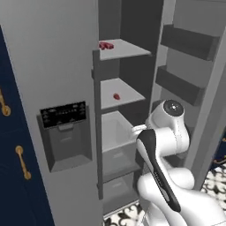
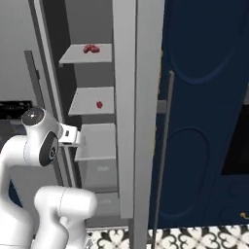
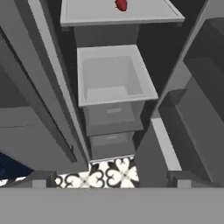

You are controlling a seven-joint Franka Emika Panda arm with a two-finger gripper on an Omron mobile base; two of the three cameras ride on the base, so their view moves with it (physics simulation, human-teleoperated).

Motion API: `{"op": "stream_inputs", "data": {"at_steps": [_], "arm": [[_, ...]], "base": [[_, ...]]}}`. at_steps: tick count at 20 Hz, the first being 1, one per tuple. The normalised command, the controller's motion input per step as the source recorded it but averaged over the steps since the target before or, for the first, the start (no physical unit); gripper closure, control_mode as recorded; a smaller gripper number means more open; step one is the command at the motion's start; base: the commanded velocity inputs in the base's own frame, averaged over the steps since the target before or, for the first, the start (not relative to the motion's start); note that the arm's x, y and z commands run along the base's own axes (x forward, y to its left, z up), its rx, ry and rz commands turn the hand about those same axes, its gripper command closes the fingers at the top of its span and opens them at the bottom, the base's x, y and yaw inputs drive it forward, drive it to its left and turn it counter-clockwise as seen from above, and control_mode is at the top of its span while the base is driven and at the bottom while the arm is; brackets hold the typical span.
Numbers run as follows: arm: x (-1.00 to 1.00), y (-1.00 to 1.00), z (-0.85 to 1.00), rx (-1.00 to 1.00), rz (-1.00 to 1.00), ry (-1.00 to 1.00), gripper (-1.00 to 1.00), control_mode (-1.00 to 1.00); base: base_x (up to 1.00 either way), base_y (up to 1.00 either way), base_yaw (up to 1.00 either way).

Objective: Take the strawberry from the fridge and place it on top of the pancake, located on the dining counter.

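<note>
The fridge (image 1: 48, 53) stands with its right door swung open and its shelves showing. The strawberry (image 1: 116, 96) (image 2: 99, 104), a tiny bright-red berry, lies on the middle shelf, and it also shows at the top edge of the hand view (image 3: 121, 4). My gripper (image 3: 111, 181) is open with nothing between its tips. It hangs in front of the fridge opening, below and short of the strawberry's shelf, with the hand (image 2: 72, 135) level with the white drawer. The pancake and the dining counter are out of view.
A blockier dark-red item (image 1: 106, 45) (image 2: 91, 48) lies on the top shelf. An open white drawer (image 3: 113, 74) sits under the strawberry's shelf. Door bins (image 1: 187, 42) line the open door on the right. Navy cabinets (image 2: 204, 121) flank the fridge. Patterned floor tiles (image 3: 109, 173) lie below.
</note>
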Motion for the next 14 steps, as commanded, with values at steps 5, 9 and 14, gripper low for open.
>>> {"op": "stream_inputs", "data": {"at_steps": [5,9,14], "arm": [[0.00,0.00,0.00,0.00,0.00,0.00,-1.00,1.00],[0.00,0.00,0.00,0.00,0.00,0.00,-1.00,1.00],[0.00,0.00,0.00,0.00,0.00,0.00,-1.00,1.00]], "base": [[0.59,-0.16,-0.31],[0.69,0.11,-0.14],[0.80,0.06,-0.04]]}}
